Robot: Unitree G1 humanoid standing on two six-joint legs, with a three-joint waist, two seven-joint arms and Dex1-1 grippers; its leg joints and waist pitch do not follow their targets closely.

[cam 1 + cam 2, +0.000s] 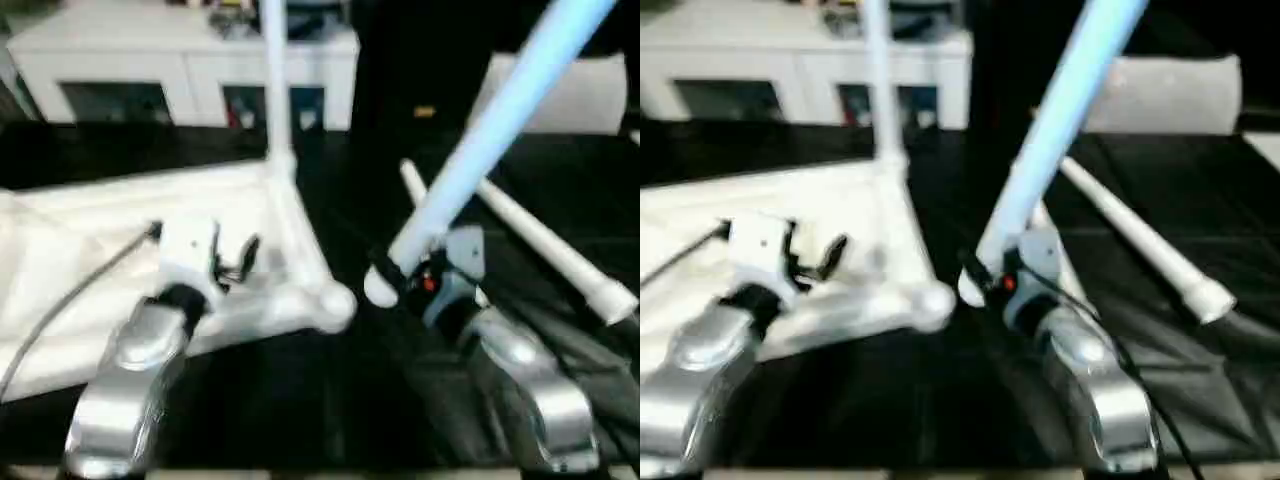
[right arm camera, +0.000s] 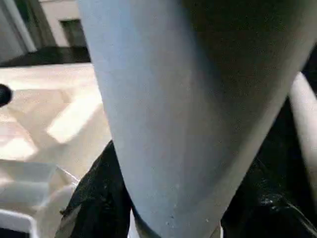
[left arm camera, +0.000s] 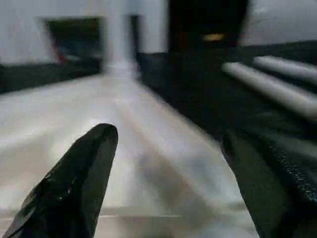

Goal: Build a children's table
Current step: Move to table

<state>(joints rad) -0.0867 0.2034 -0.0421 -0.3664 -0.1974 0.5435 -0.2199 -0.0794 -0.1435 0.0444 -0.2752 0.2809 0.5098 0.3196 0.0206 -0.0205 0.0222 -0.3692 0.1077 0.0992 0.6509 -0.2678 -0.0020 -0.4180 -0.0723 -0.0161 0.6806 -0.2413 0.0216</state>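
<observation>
Leg held beside the tabletop corner
My right pincer [image 1: 400, 275] gripped a tilted leg [image 1: 500, 120]; my left pincer [image 1: 235, 262] hung released over the tabletop [image 1: 60, 250].

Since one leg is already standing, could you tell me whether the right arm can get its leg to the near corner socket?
Probably yes: the right gripper holds its leg beside the empty corner socket, with nothing between.

White plastic ribbed tabletop [image 1: 90, 260] at 9 o'clock on black table surface [image 1: 300, 400]; loose white tapered tube leg [image 1: 545, 245] at 3 o'clock; white glass-door cabinet [image 1: 180, 60] at 12 o'clock behind.
</observation>
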